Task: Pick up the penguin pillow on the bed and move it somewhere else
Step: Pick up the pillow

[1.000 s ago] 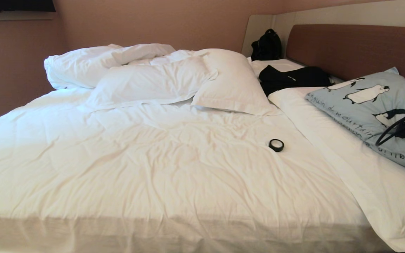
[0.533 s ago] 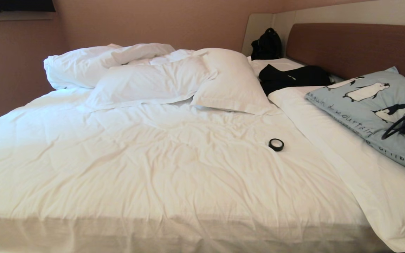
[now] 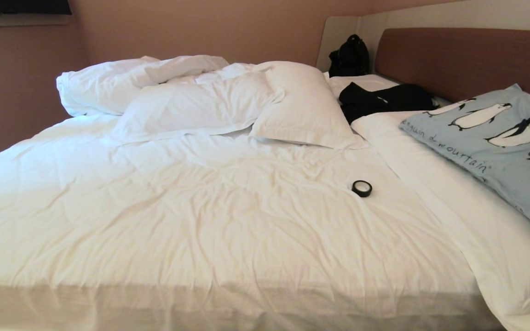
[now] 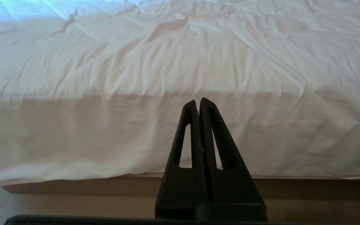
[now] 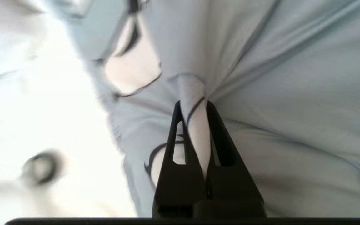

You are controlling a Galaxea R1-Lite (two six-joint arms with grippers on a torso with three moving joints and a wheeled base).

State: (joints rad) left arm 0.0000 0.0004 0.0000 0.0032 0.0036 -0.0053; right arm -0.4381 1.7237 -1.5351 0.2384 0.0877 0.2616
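Here we see the right gripper [image 5: 194,104] pinching a fold of the pale blue penguin-print pillow [image 3: 499,142]. Our left gripper [image 4: 197,101] hangs closed, empty, by the white-sheeted bed [image 3: 200,207].

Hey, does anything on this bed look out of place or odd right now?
Yes. A black tape roll lies loose on the duvet, and dark clothing is dumped by the headboard. The penguin pillow is bunched where the right end effector pinches it.
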